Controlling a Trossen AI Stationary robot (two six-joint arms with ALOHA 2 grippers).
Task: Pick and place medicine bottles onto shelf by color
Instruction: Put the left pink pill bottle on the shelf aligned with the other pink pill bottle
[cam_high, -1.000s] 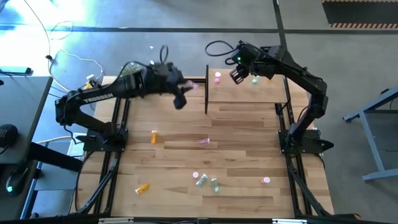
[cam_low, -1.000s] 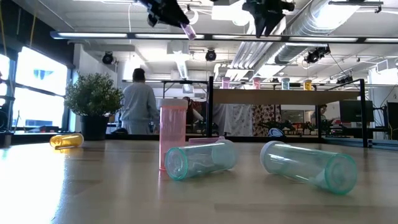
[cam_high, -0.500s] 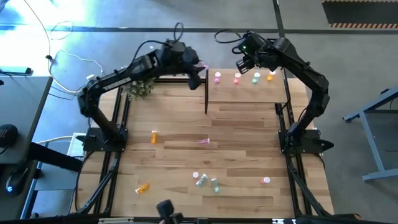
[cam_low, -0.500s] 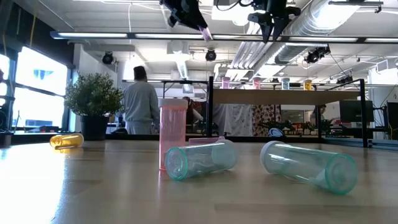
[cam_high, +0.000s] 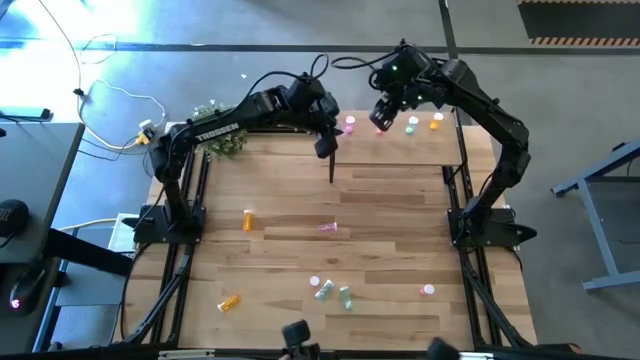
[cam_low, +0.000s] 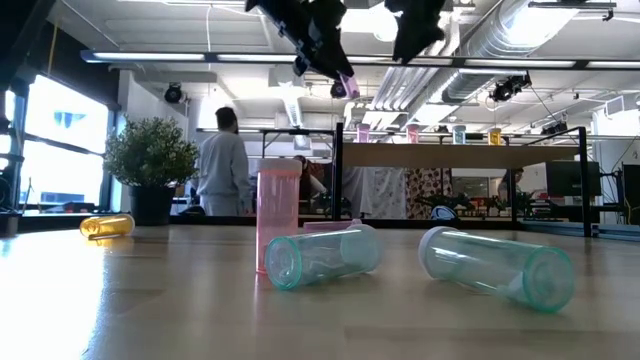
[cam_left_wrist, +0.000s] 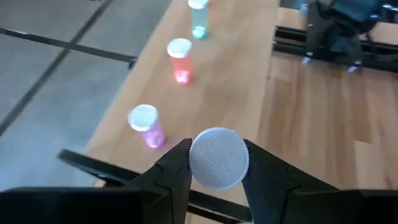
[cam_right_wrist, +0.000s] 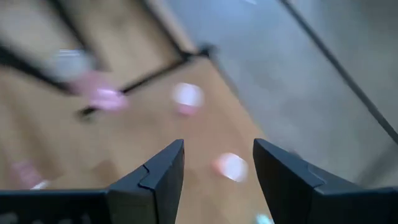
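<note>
Left gripper (cam_left_wrist: 216, 165) jaws holding white-capped bottle (cam_left_wrist: 218, 157), moved to shelf (cam_high: 400, 150) edge; right gripper (cam_right_wrist: 217, 163) jaws part open.

left gripper (cam_high: 327, 140) | carried bottle (cam_left_wrist: 218, 158) to shelf (cam_high: 400, 150) edge

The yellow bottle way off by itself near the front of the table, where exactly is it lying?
In the high view the orange bottle lies on its side on the tabletop, front-left, left of the pale green bottles.

txt: "TROSSEN" | on: left arm (cam_high: 215, 130) | white letters | else: none legible
</note>
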